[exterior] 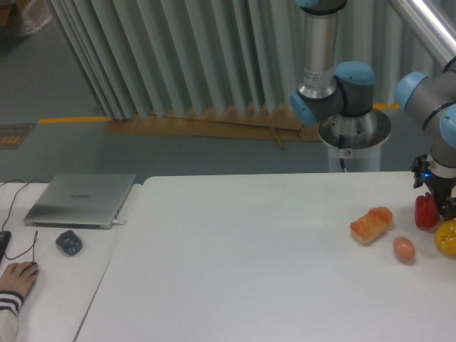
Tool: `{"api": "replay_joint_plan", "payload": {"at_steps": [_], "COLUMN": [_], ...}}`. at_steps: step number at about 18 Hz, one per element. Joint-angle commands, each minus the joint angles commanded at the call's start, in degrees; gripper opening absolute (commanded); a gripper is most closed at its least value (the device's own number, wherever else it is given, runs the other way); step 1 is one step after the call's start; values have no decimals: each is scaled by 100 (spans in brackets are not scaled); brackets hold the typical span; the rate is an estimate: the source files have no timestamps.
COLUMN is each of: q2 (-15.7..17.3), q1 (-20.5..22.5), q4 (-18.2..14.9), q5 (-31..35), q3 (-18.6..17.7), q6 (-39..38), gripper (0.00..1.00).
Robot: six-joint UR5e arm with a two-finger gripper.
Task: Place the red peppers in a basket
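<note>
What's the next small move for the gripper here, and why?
Probably a short straight lift. The gripper is down at the red pepper, apparently closed on it, at the table's right edge, with the yellow pepper crowding it just in front. Rising first should clear that neighbour. No basket is in view, so I can't judge which way to carry.

end effector (436,206): fingers in view above and beside red pepper (425,212) | yellow pepper (447,238): cut by right edge
</note>
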Motion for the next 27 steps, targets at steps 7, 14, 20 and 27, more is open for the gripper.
{"api": "replay_joint_plan", "payload": {"at_steps": [7,14,20,27], "q2": [18,18,35,44], "q1": [-27,140,220,184], "q4": [158,159,176,176], "q5": [26,78,70,35], "q3": [-105,-141,-203,-211], "q6": [105,588,615,527], "gripper": [100,100,100,100]}}
